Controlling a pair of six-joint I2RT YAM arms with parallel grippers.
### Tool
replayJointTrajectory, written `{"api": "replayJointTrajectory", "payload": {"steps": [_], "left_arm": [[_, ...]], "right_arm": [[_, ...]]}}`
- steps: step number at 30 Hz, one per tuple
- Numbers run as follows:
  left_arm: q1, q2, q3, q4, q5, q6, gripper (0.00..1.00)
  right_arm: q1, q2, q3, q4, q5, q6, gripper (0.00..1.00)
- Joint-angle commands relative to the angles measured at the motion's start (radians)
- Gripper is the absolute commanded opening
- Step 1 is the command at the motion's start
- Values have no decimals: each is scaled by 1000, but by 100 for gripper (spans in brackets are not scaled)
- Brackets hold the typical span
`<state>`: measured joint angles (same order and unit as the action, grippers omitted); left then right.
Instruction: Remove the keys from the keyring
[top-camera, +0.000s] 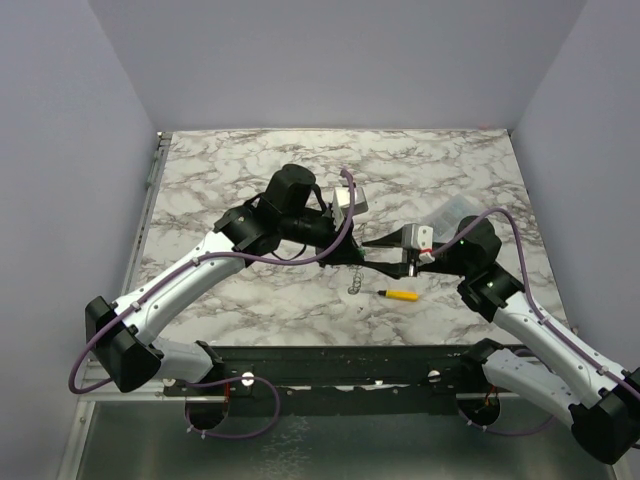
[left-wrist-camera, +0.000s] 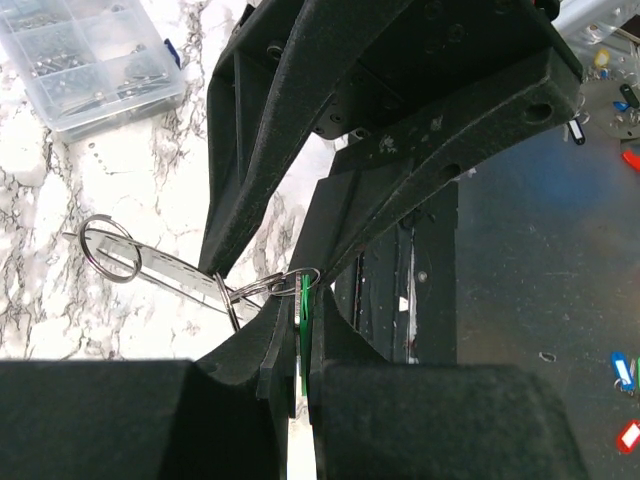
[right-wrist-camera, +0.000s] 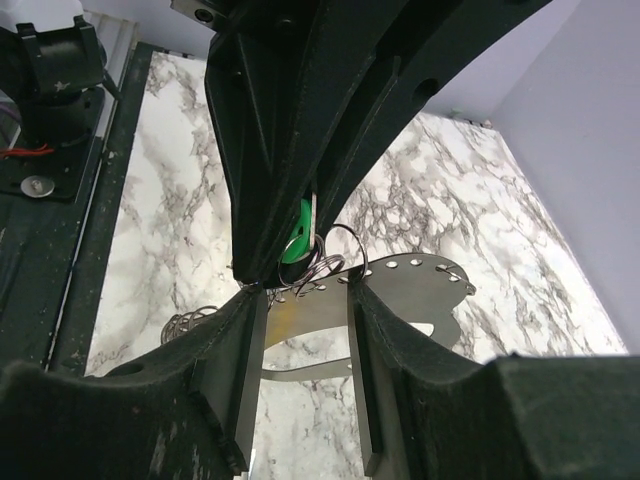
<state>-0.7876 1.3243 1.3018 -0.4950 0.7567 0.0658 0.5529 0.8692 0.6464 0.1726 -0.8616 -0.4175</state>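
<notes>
Left pincer (left-wrist-camera: 304, 345) is clamping the green-headed key (left-wrist-camera: 303, 305) while right pincer (right-wrist-camera: 307, 292), jaws part-spread, is straddling the keyring's perforated strip (right-wrist-camera: 410, 285) opposite, presumably to brace it for unthreading.

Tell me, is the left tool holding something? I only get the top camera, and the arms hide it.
Observer: Yes. The left wrist view shows the left tool pinching the green key.
Operator: And the other one?
Observer: In the right wrist view, the right tool is open around a flat metal tag with holes.
Operator: Are they joined?
Observer: Yes, small rings link the key to the tag.
</notes>
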Motion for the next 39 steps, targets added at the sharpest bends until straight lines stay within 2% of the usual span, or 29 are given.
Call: {"api": "replayJointTrajectory", "payload": {"steps": [1,12,17,24,30,35,39], "left_arm": [[-7,2,43,-30,67,56,0],[-14,18,73,-101,83,139,0],[-17,15,80,-153,72,200,0],[-38,33,95,-155,37,203,0],[-42,39,102,-147,30,194,0],[-44,31,92,-129,8,184,0],[-46,32,90,-119,2,181,0]], "right_arm": [[2,-3,16,-12,-30,-44,44],[2,-5,27,-42,-44,-75,42],[2,-15,27,-31,-55,-19,42],[4,-7,13,56,-46,118,37],[12,-7,3,69,-27,142,34],[25,-9,5,75,-50,164,39],[37,-3,6,65,-62,155,37]]}}
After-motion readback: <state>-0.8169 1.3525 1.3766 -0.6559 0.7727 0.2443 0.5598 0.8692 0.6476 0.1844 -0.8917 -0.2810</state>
